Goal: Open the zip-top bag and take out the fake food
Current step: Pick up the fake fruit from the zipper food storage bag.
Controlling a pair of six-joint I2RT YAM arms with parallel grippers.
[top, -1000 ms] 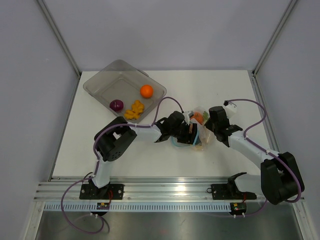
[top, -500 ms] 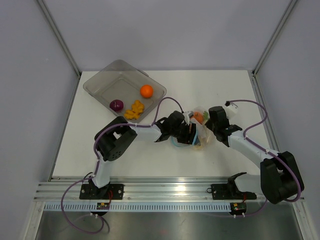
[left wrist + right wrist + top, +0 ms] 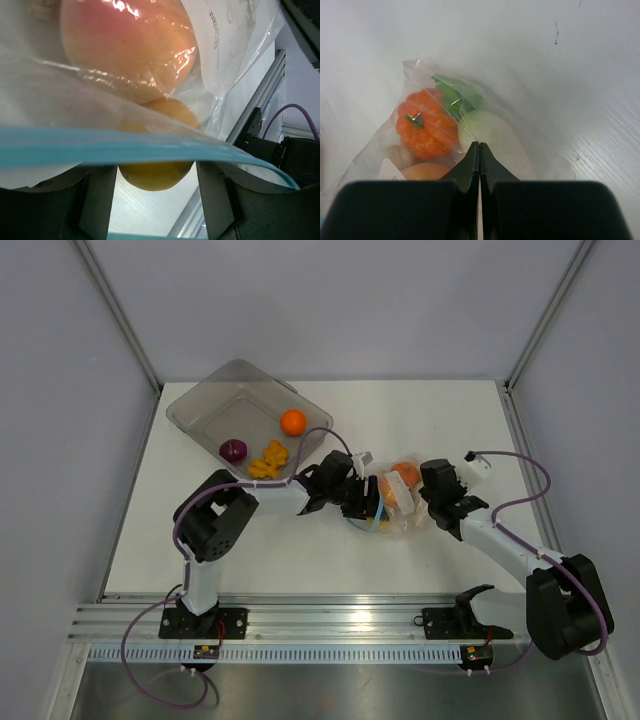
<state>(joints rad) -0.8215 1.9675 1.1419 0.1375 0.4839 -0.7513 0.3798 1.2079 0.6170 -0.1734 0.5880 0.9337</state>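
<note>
Left gripper (image 3: 368, 502) meets the zip-top bag (image 3: 395, 502) from the left. In its wrist view the two fingers (image 3: 97, 200) stand well apart, with the bag's light blue-teal zip strip (image 3: 125, 147) stretched across in front of them. I cannot tell whether either finger has any plastic caught on it.

Farthest left, at the back corner of the table (image 3: 450, 410), sits the grey translucent tray (image 3: 200, 400). Three pieces of the fake food lie in it: an orange ball (image 3: 293, 422) near the right wall, a purple piece (image 3: 233, 450) toward the near side, and a lumpy yellow-orange piece (image 3: 268, 460) just beside the purple one.

Right of the tray, near the middle of the table, the bag lies crinkled between the two grippers, with food inside it. Through the plastic the left wrist view shows a peach (image 3: 130, 40) and, below it, a rounded yellow-orange fruit (image 3: 156, 172) showing between the fingers. The right wrist view shows more of the contents — a small orange pumpkin (image 3: 426, 131), a green leafy bit (image 3: 462, 95) touching it, and a white radish-like piece (image 3: 492, 137) just beside both.

Right gripper (image 3: 479, 146) comes at the bag from the right. Its jaws are pressed together with only a hairline seam between them, pinching the clear plastic on the bag's right side.
</note>
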